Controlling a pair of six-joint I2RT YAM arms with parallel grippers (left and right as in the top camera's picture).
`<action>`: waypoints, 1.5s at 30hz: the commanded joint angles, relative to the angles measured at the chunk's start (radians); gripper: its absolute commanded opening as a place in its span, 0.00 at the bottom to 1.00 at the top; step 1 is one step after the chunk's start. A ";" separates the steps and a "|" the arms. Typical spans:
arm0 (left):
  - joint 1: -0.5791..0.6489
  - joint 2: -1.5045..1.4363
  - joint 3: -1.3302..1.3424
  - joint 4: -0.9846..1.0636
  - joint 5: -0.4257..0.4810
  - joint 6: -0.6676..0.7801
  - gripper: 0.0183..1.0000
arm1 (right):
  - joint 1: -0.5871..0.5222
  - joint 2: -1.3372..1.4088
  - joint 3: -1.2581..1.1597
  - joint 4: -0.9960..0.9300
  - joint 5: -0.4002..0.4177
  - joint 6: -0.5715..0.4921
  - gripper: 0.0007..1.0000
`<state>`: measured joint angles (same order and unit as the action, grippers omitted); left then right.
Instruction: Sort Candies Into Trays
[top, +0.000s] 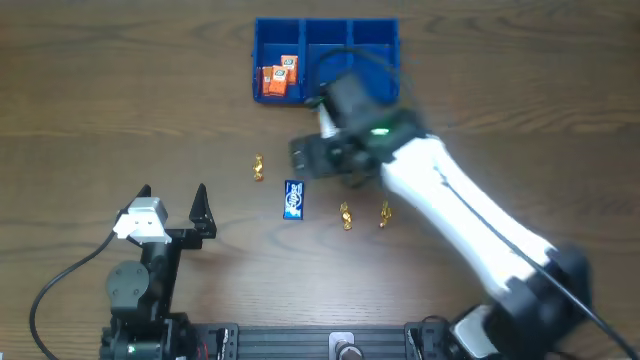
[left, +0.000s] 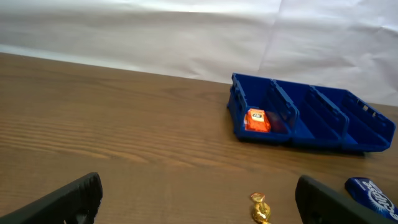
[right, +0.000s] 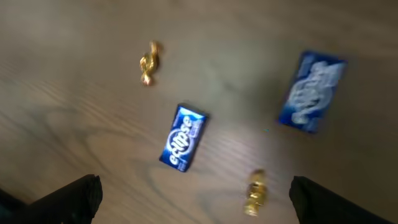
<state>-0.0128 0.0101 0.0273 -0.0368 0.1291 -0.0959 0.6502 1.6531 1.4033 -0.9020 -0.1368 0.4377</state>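
Your right claw (right: 198, 198) hangs wide open above a blue rectangular wrapped candy packet (right: 183, 137) lying between its fingers; left claw (top: 173, 192) equally wide.

This looks like a robotics lab bench: a wood-grain tabletop (top: 110, 90), the left arm (top: 150, 268) and right arm (top: 470, 215) mounted along one edge, a creased white sheet (left: 124, 31) behind.

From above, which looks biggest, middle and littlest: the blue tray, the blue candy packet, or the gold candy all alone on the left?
Largest to smallest in the top view:
1. blue tray
2. blue candy packet
3. gold candy
All three lie on the table, so nearness to the camera does not muddle the order.
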 joint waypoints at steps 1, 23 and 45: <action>0.006 -0.006 -0.022 -0.029 0.018 0.014 1.00 | 0.119 0.166 0.068 -0.016 0.105 0.211 1.00; 0.006 -0.006 -0.022 -0.029 0.018 0.014 1.00 | 0.214 0.535 0.187 -0.062 0.271 0.427 0.69; 0.006 -0.006 -0.022 -0.029 0.018 0.014 1.00 | 0.159 0.469 0.541 -0.324 0.370 0.269 0.17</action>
<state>-0.0128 0.0101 0.0273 -0.0372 0.1295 -0.0959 0.8471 2.1689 1.7569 -1.1305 0.1272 0.7856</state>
